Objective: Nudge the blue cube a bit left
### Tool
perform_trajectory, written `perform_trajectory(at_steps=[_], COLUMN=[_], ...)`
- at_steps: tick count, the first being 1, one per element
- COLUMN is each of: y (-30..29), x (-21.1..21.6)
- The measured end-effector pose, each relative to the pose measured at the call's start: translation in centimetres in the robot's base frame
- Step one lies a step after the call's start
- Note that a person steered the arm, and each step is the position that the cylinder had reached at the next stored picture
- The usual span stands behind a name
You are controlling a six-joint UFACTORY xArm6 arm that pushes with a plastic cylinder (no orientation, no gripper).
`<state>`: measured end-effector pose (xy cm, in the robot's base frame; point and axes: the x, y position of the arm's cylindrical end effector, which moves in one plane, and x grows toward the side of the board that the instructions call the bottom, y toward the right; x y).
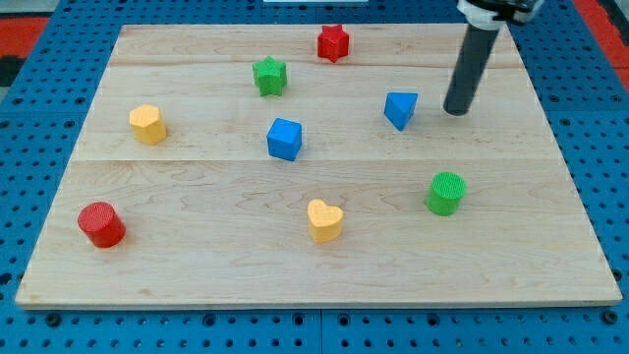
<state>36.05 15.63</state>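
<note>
The blue cube point(284, 139) sits near the middle of the wooden board point(197, 256). My tip point(456, 111) rests on the board at the upper right, well to the right of the cube. A blue triangular block point(400, 109) lies between my tip and the cube, just left of my tip, apart from it.
A red star point(333, 42) at the top, a green star point(269, 75) above the cube, a yellow hexagon point(147, 124) at the left, a red cylinder point(101, 224) at lower left, a yellow heart point(324, 220) below the cube, a green cylinder point(445, 193) at lower right.
</note>
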Motion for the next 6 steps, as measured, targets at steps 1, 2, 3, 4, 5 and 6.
perform_trajectory(at_steps=[1, 2, 3, 4, 5, 6], y=[-9.2, -16.1, -20.4, -20.4, -21.1, -23.9], x=[2.2, 2.4, 2.4, 2.4, 3.1, 2.5])
